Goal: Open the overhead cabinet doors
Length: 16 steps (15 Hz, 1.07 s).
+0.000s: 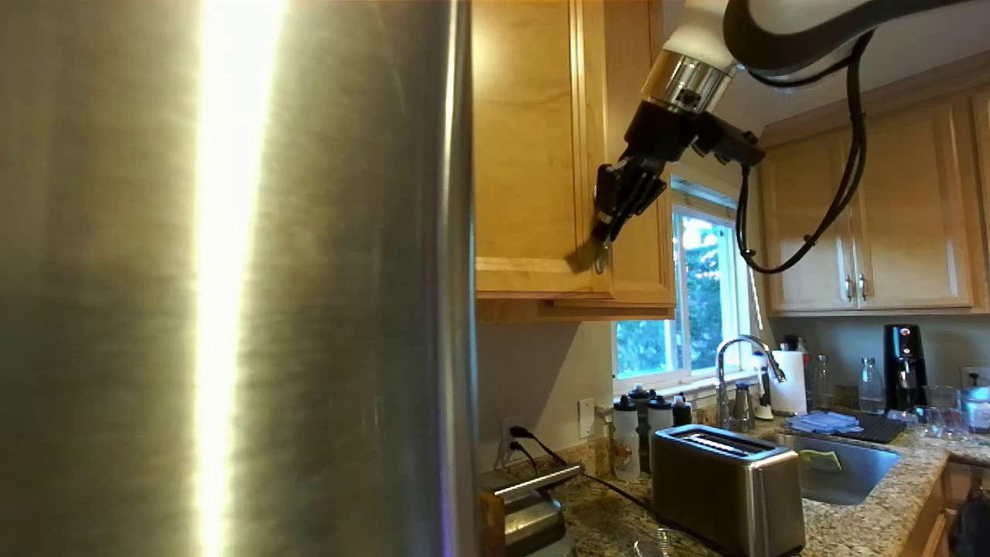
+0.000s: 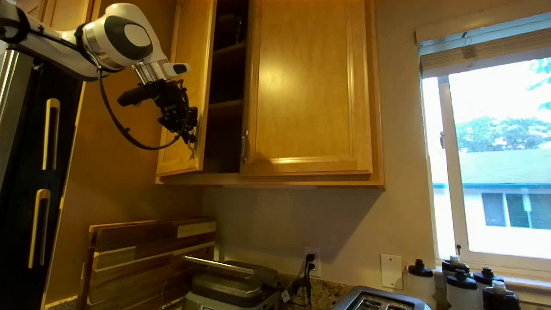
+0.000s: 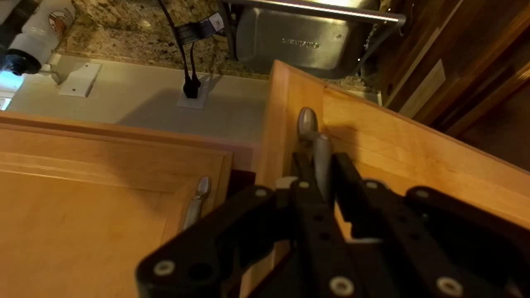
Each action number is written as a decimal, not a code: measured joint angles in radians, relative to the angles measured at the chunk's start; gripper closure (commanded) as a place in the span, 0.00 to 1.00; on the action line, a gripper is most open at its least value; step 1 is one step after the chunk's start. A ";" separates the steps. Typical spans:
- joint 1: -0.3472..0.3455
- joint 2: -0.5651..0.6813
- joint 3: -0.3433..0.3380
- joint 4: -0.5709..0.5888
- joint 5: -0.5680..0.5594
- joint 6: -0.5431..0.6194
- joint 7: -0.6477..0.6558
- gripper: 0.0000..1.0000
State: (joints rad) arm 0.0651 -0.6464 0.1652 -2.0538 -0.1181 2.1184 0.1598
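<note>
The overhead cabinet doors are honey-oak with raised panels. The left door [image 2: 196,38] stands partly open, with dark shelves showing in the gap; it also shows in an exterior view [image 1: 526,155] and the wrist view [image 3: 397,157]. The right door [image 2: 305,86] looks closed; its metal handle [image 2: 244,146] is free and shows in the wrist view [image 3: 194,207]. My gripper [image 2: 188,137] is at the left door's lower edge, also seen in an exterior view [image 1: 603,228]. In the wrist view its fingers [image 3: 321,165] are closed around the left door's metal handle [image 3: 307,121].
The stainless fridge [image 1: 332,271] stands close beside the cabinet. Below are a toaster [image 1: 727,487], a metal grill appliance [image 2: 232,284], wooden boards [image 2: 150,254] and several bottles [image 2: 460,284]. A window [image 2: 495,172] is to the right of the cabinet.
</note>
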 measured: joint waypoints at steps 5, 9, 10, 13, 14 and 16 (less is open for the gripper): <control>0.030 -0.038 0.016 -0.001 0.001 -0.077 -0.052 0.49; 0.051 -0.056 0.073 -0.002 -0.005 -0.134 -0.131 0.23; 0.057 -0.059 0.086 -0.002 -0.011 -0.147 -0.132 0.15; 0.074 -0.062 0.099 -0.005 -0.011 -0.166 -0.139 0.01; 0.081 -0.062 0.101 -0.007 -0.010 -0.168 -0.141 0.00; 0.095 -0.062 0.102 -0.015 -0.009 -0.168 -0.142 0.00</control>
State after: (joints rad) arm 0.1601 -0.7085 0.2669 -2.0686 -0.1272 1.9506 0.0175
